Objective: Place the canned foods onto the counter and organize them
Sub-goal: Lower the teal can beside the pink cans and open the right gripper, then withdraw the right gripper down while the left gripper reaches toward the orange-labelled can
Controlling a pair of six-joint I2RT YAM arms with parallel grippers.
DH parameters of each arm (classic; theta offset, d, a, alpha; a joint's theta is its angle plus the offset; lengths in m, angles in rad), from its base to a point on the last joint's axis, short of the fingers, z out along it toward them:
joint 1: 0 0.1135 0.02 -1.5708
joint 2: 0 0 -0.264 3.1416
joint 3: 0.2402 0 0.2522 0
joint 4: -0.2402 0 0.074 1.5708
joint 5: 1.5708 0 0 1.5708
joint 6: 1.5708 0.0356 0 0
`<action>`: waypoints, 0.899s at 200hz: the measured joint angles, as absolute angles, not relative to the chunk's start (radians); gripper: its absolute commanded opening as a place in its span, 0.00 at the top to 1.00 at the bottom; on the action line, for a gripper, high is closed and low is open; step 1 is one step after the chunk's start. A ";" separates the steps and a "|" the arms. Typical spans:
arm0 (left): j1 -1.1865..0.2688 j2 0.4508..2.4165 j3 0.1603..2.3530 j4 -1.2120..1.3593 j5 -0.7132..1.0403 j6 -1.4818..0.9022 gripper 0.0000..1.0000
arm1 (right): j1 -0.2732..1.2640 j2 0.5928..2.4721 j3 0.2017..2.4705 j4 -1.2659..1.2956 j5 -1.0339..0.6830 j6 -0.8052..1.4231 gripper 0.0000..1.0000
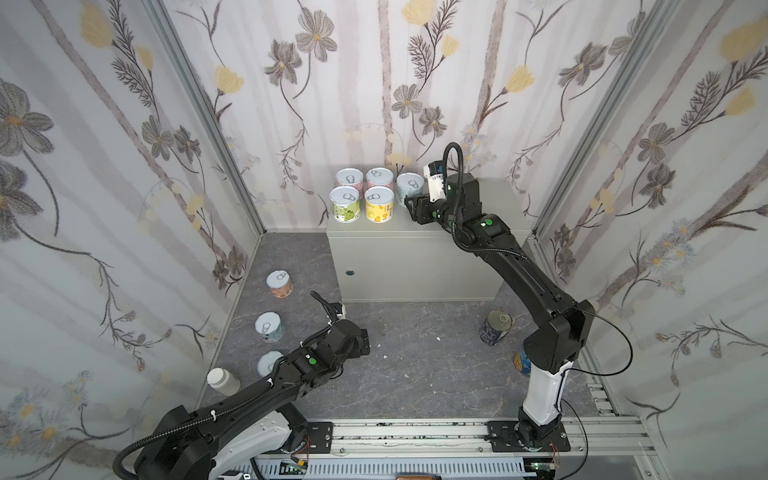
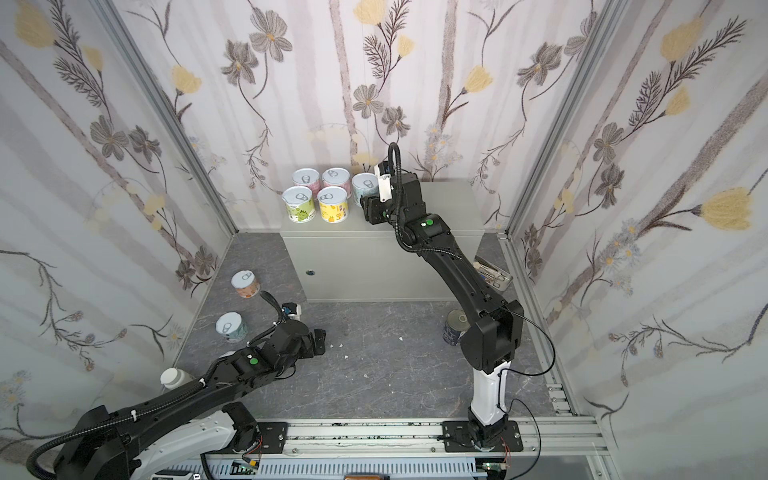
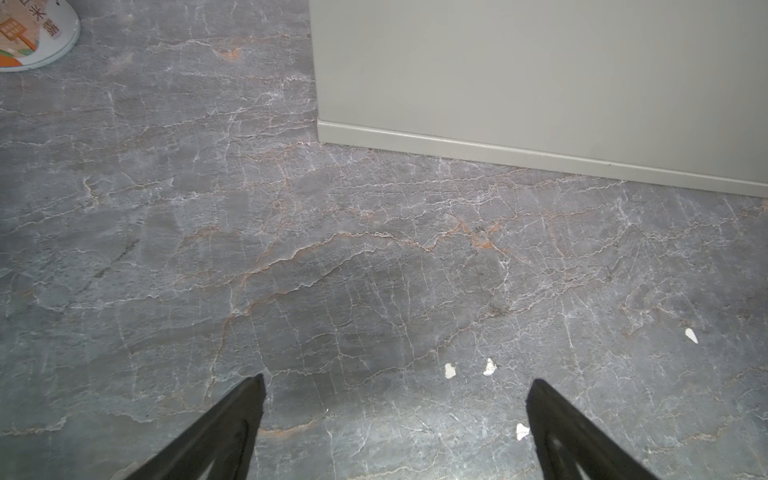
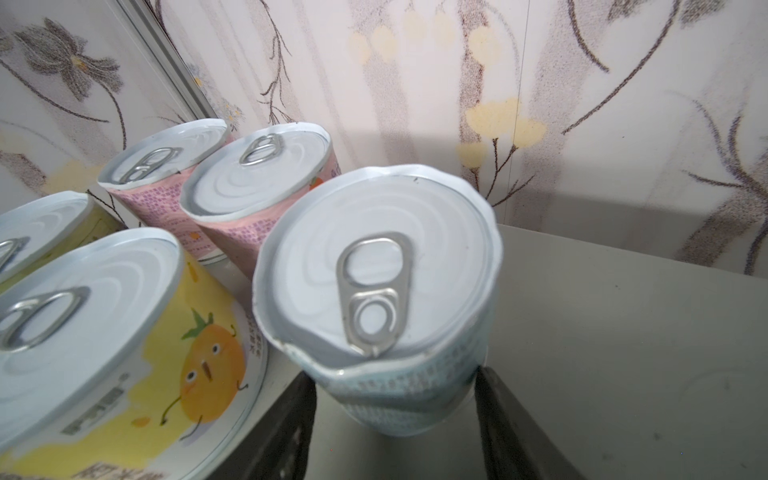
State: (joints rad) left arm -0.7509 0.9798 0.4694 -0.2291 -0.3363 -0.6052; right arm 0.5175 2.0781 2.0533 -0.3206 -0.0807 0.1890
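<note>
while the left tool (image 3: 397,378) hangs spread wide and empty above the floor (image 3: 291,249), the right tool (image 4: 395,372) flanks the pale blue can (image 4: 374,266), which stands on the desk (image 4: 623,332) just beside a pink can (image 4: 257,187) and a yellow can (image 4: 124,332); whether its fingers (image 4: 519,436) press the can i cannot tell.

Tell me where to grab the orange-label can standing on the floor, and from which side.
I'd grip the orange-label can by its side wall, mid-height, coming level from mid-floor, where the open left gripper is. It stands upright, lid up, the enclosure wall close behind.
</note>
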 measured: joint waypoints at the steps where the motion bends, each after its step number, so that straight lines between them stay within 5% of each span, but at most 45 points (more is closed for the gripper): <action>1: -0.751 0.980 0.469 -0.229 -0.336 -0.605 0.00 | 0.517 2.078 2.054 -0.321 -0.081 0.189 0.38; 113: -0.745 0.973 0.466 -0.227 -0.336 -0.606 0.00 | 0.505 2.105 2.094 -0.335 -0.094 0.181 0.36; 180: -0.665 0.847 0.574 -0.289 -0.338 -0.603 0.00 | 0.505 2.041 2.088 -0.358 -0.127 0.156 0.25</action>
